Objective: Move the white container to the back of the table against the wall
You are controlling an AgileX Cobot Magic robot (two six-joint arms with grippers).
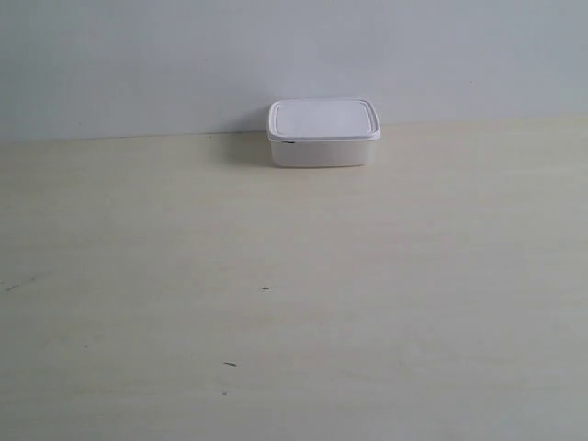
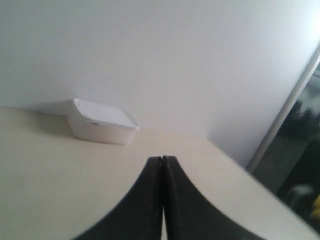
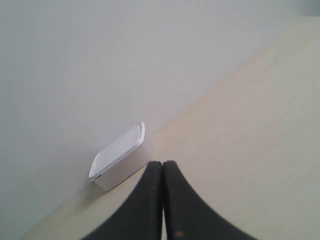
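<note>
The white container [image 1: 323, 133], lid on, sits upright at the far edge of the counter [image 1: 294, 276]. Its rear side is right against the wall [image 1: 276, 55], a little right of centre in the exterior view. Both wrist views see it from well apart. The left gripper [image 2: 162, 159] has its two dark fingers [image 2: 145, 200] pressed together with nothing between them, above bare counter. The right gripper [image 3: 163, 163] is likewise closed tight and empty. A few tiny dark specks [image 1: 265, 288] mark the near counter.
</note>
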